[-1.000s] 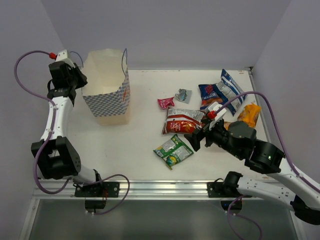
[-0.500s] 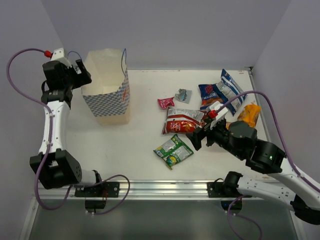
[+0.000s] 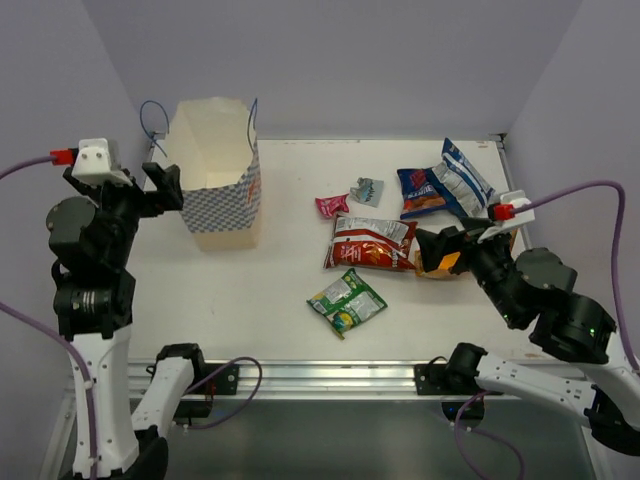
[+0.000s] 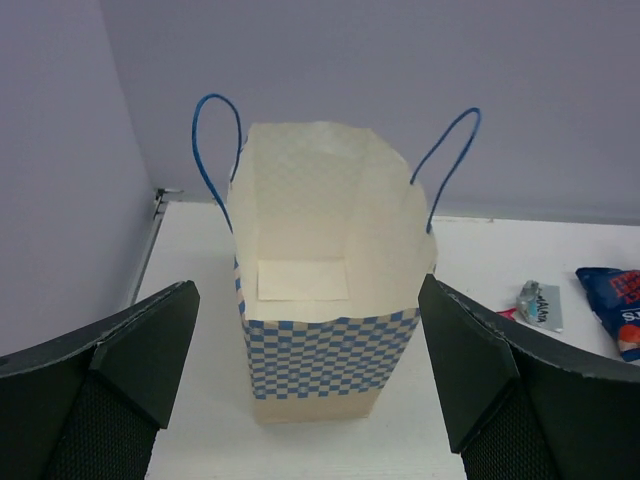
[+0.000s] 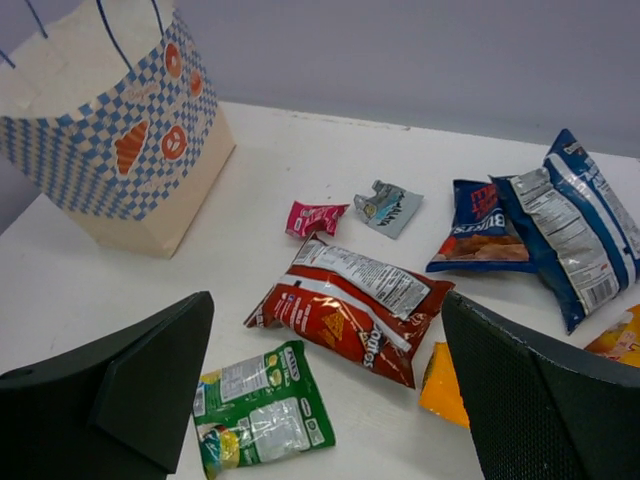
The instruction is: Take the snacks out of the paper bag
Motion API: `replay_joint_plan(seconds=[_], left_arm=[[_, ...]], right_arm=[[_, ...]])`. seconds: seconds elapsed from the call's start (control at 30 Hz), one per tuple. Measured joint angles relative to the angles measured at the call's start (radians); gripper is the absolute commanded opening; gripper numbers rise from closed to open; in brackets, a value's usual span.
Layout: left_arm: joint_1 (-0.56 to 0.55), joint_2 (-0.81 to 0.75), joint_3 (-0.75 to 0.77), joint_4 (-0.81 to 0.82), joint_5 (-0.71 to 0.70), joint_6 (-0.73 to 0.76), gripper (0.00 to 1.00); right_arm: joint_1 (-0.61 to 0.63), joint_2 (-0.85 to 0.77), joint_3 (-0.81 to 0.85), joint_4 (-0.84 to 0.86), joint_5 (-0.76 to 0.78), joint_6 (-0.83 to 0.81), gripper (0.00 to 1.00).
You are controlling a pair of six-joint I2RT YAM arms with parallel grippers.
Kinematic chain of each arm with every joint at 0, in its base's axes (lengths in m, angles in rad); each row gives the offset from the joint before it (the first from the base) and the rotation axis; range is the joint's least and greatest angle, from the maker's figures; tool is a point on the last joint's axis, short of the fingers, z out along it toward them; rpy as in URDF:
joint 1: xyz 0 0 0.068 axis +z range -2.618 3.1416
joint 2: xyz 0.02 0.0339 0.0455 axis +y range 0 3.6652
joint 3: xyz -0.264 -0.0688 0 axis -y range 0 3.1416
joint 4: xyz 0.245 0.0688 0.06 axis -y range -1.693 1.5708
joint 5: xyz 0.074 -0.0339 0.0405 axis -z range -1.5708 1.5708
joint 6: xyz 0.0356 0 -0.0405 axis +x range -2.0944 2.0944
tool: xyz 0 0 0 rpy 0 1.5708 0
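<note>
We had the paper bag point(image 4: 330, 340) upright, mouth up, long axis vertical, dead ahead of the left gripper point(image 3: 163, 190). Its jaws were spread wide, clear of the bag. Left arm was far the nearer. The left wrist view showed only cream floor inside, no packet; the near corners were hidden by the front wall.

All snacks lay on the table point(image 3: 260, 290) right of the bag:
- pink packet point(image 3: 331, 206) and silvery-teal packet point(image 3: 366, 190) nearest
- then red packet point(image 3: 368, 243), green packet point(image 3: 346, 300), blue packet point(image 3: 420, 190), blue-white packet point(image 3: 463, 180)
- two orange packets point(image 5: 447, 385) farthest

Right gripper point(image 3: 436, 250), jaws spread and empty, hung over one orange, well apart from the bag. Nothing blocked the left jaws. We judged the bag emptied.
</note>
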Motion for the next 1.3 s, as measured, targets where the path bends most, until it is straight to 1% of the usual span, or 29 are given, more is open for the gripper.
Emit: replay_joint_plan(seconds=[0.1, 0.23, 0.37, 0.6, 0.8, 1.3], left_arm=[[-0.071, -0.088, -0.002, -0.028, -0.04, 0.028, 1.0], [-0.15, -0.155, -0.002, -0.083, -0.112, 0.046, 1.0], [-0.198, -0.2, 0.003, -0.141, -0.198, 0.055, 1.0], [-0.213, -0.244, 0.006, -0.186, -0.291, 0.051, 1.0], [-0.23, -0.244, 0.006, -0.2, -0.305, 0.051, 1.0], [-0.235, -0.217, -0.008, -0.199, -0.309, 0.051, 1.0]], right_arm=[[0.0, -0.034, 0.006, 0.016, 0.055, 0.0, 0.99], [0.0, -0.081, 0.001, 0.051, 0.097, -0.005, 0.99], [0.0, -0.151, -0.032, 0.097, 0.12, -0.021, 0.99], [0.0, -0.27, -0.072, 0.143, 0.146, -0.073, 0.99], [0.0, -0.361, -0.126, 0.173, 0.146, -0.106, 0.99], [0.0, -0.371, -0.143, 0.187, 0.145, -0.159, 0.99]])
